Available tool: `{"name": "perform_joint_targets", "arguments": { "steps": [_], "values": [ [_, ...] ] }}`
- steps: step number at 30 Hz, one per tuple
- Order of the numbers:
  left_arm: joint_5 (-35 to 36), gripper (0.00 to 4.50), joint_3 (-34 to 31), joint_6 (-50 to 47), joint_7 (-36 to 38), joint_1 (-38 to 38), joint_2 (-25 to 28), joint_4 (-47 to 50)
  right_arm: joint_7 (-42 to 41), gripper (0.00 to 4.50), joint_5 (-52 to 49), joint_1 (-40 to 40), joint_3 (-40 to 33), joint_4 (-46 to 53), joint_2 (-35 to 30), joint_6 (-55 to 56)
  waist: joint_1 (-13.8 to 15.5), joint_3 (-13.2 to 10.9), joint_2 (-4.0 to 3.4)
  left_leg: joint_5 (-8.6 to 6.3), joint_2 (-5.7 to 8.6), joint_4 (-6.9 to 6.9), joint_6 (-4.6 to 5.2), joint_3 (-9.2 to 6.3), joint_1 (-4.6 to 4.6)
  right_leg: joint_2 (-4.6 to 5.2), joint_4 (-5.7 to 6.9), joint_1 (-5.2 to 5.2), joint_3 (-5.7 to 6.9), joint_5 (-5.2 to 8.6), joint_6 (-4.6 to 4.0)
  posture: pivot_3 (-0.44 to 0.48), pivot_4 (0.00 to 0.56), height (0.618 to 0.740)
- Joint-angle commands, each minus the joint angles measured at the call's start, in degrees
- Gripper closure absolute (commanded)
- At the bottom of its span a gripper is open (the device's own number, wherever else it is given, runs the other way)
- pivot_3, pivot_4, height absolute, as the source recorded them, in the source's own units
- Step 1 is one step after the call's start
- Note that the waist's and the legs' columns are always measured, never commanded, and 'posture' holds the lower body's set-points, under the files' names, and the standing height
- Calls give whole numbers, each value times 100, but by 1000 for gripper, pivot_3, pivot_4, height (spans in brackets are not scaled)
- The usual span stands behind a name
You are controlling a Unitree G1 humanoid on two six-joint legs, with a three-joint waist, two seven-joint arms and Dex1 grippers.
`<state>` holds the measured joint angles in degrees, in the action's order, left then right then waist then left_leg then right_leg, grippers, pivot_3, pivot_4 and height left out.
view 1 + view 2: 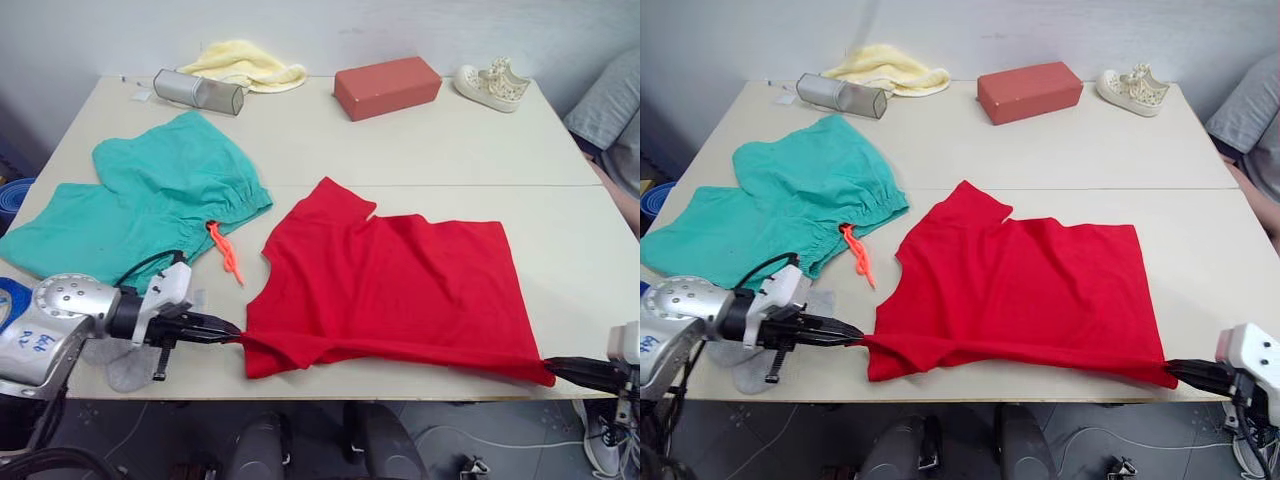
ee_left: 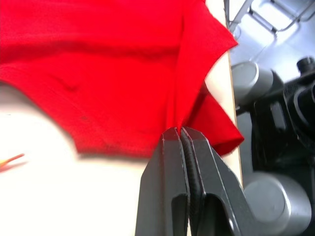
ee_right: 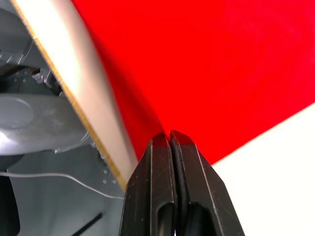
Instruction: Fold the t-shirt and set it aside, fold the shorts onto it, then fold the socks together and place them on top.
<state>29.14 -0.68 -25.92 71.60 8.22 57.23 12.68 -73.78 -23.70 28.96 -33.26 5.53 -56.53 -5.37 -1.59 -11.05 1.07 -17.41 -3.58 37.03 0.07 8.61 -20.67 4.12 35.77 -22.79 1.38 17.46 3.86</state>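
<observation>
The red t-shirt [image 1: 390,285] lies spread on the near half of the table, collar toward the left. My left gripper [image 1: 236,334] is shut on its near left corner, by the sleeve, and my right gripper [image 1: 548,365] is shut on its near right hem corner at the table's front edge. Both wrist views show the jaws pinching red cloth [image 2: 123,78] [image 3: 206,64]. The teal shorts [image 1: 140,205] lie flat at the left, orange drawstring [image 1: 227,251] trailing toward the shirt. The grey socks [image 1: 125,362] lie under my left arm, partly hidden.
Along the far edge stand a metal mesh case [image 1: 198,92], a pale yellow cloth [image 1: 245,63], a red-brown block [image 1: 387,86] and a white sneaker [image 1: 492,84]. A person's grey sleeve [image 1: 612,110] shows at the far right. The table [image 1: 420,150] has bare surface behind the shirt.
</observation>
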Motion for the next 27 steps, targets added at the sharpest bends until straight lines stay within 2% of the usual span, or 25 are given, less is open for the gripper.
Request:
{"name": "perform_joint_targets", "arguments": {
  "steps": [1,5,10,17,23,25,27],
  "values": [
    [-219,4500,40,-286,-430,209,-112,-127,263,4471,82,-186,68,92,1,-264,0,0,1,2,-2,0,3,-1,0,-3,0,0,1,0,0,0,150,740],
    [-211,4500,-5,-692,-633,275,-125,-167,279,4471,67,-225,36,149,-40,-531,-4,0,1,3,-3,1,4,0,-1,-5,4,-5,0,1,-2,0,150,740],
    [-234,4500,-133,-413,-526,291,-176,-247,108,4471,-118,-337,-66,236,42,-447,0,0,1,4,-4,1,7,-1,-5,-5,4,-8,1,2,-3,0,150,740],
    [-508,4500,-16,-69,-659,821,-400,-672,396,4471,263,-848,247,-119,13,-250,0,0,2,1,-1,9,1,0,-6,-3,8,-8,1,-1,1,0,150,740],
    [-586,4500,118,-241,-622,866,-416,-652,597,4471,445,-1098,534,-291,55,-285,-4,2,4,12,-1,7,18,1,-15,-5,9,-18,1,-1,2,0,150,740],
    [-623,4500,164,-291,-624,861,-405,-649,666,4471,473,-1167,634,-321,66,-329,0,2,4,29,-2,19,-6,2,-60,-8,22,-63,0,-2,4,0,150,740],
    [-651,4500,220,-380,-649,875,-425,-629,712,4471,522,-1227,744,-352,95,-320,0,2,5,31,-1,21,-7,6,-65,-12,23,-71,-2,-3,5,0,150,740]
  ]
}}
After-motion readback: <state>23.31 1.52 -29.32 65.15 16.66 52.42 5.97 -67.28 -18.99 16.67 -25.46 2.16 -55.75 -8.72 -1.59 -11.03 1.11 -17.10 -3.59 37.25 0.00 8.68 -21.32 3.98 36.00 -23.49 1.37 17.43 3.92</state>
